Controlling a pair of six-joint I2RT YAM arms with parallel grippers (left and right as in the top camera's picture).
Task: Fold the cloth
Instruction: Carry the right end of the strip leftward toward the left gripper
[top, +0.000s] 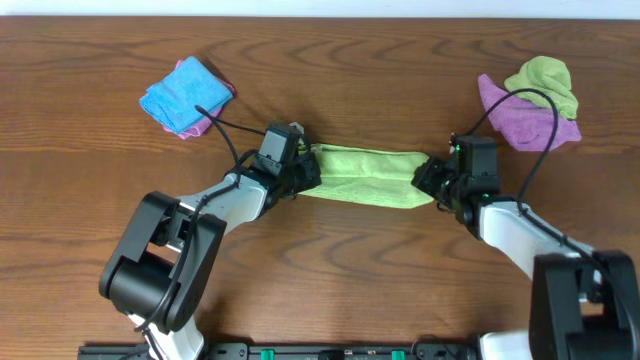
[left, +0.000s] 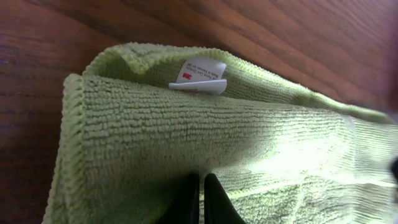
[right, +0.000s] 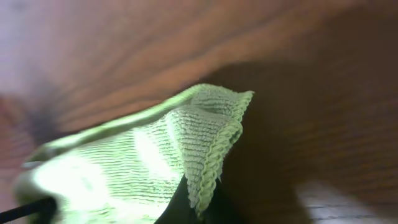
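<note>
The light green ribbed microfibre cloth lies as a long folded band on the brown wooden table, stretched between the two grippers. The left gripper has one end of it and the right gripper the other.

In the left wrist view, the left gripper has its dark fingers drawn almost together, pinching the cloth partway across its width. Ahead of those fingers the upper layer spreads flat, its stitched hem running away on one side. Beyond it, at the fold, a small white sewn-in label sticks up between the layers.

The right wrist view is blurred. There the right gripper is closed narrowly on a corner of the cloth; the thick hem drops straight down into its dark fingers, and the corner peaks just ahead of them, raised off the wood.

Well beyond the left gripper, on its outer side, sits a folded blue cloth on a pink one. Beyond the right gripper, also on its outer side, lies a crumpled purple cloth with a green one on top.
</note>
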